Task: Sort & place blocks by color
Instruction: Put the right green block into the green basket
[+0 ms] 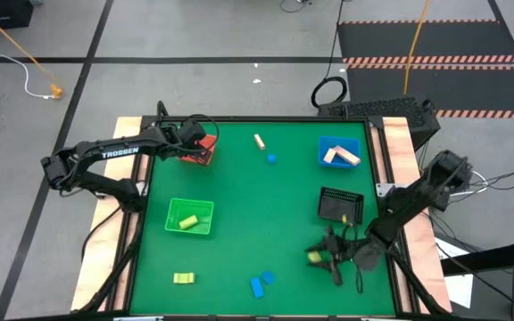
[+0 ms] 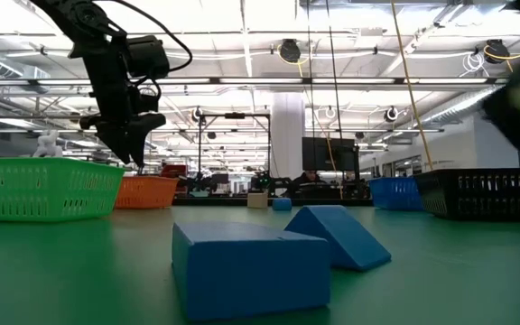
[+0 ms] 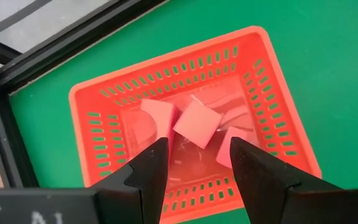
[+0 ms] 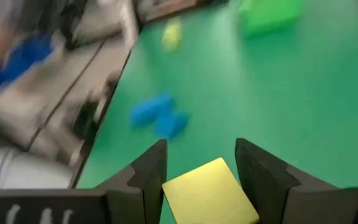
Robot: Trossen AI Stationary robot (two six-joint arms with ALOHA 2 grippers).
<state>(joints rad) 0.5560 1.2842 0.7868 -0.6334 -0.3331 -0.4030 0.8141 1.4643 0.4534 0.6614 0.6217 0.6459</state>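
From my station, the nearest thing to the table-level camera was a pair of blue blocks [image 2: 269,257] touching each other at the front edge of the table [image 1: 239,232], a cuboid with a wedge leaning beside it. To their left lay a lone yellow block [image 1: 183,278].

The right gripper [image 1: 322,257] was at the front right of the mat, and its wrist camera showed a flat yellow block [image 4: 209,193] sitting squarely between the two fingers [image 4: 145,177]. The fingers were closed in against its sides, so I judged it clamped on that block. The block's long axis ran forward out of the grip, roughly in line with the fingers.

The relation that mattered to me was where that yellow block had to go. The green tray [image 1: 190,217], already holding a yellow piece, sat well to the left of this gripper across the middle of the mat. The black mesh basket [image 1: 340,206] stood just behind the right gripper, so I reckoned the carry should swing leftward and clear of it. The right arm had the block in hand, so it was the one to make the trip, though the left arm sat nearer that tray.

Farther back, the left gripper [image 3: 197,163] hung over the red tray [image 3: 166,93] at the rear left, fingers parted and empty, with pink blocks [image 3: 196,123] lying inside. At the rear right the blue tray [image 1: 339,152] held tan pieces, and a tan bar [image 1: 260,141] and a small blue round bit [image 1: 272,159] lay loose between the two.
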